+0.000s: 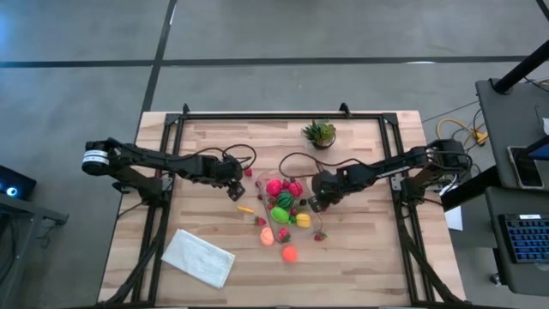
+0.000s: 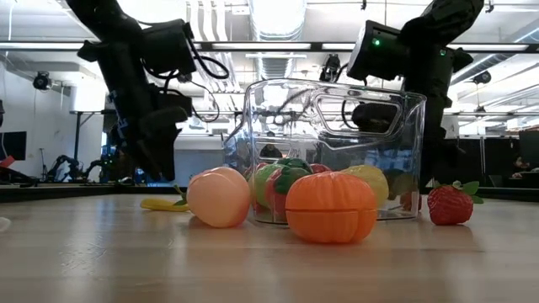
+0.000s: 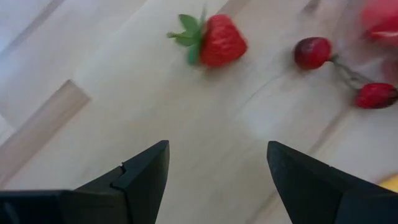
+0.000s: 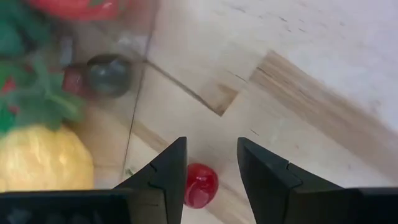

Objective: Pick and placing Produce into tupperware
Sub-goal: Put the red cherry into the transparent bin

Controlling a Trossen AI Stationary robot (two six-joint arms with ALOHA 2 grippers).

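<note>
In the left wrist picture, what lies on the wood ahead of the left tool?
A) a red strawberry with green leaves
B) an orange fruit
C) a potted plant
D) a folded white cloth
A: the left wrist view shows a red strawberry with green leaves lying on the bare table, beyond the open fingers of the left tool, which holds nothing.

clear glossy plastic tupperware (image 2: 337,151) on matt wood-plank table (image 1: 214,137).

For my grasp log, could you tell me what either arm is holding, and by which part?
Nothing is held. The left gripper is open above bare table; the right gripper stands narrowly parted above a small red fruit.
</note>
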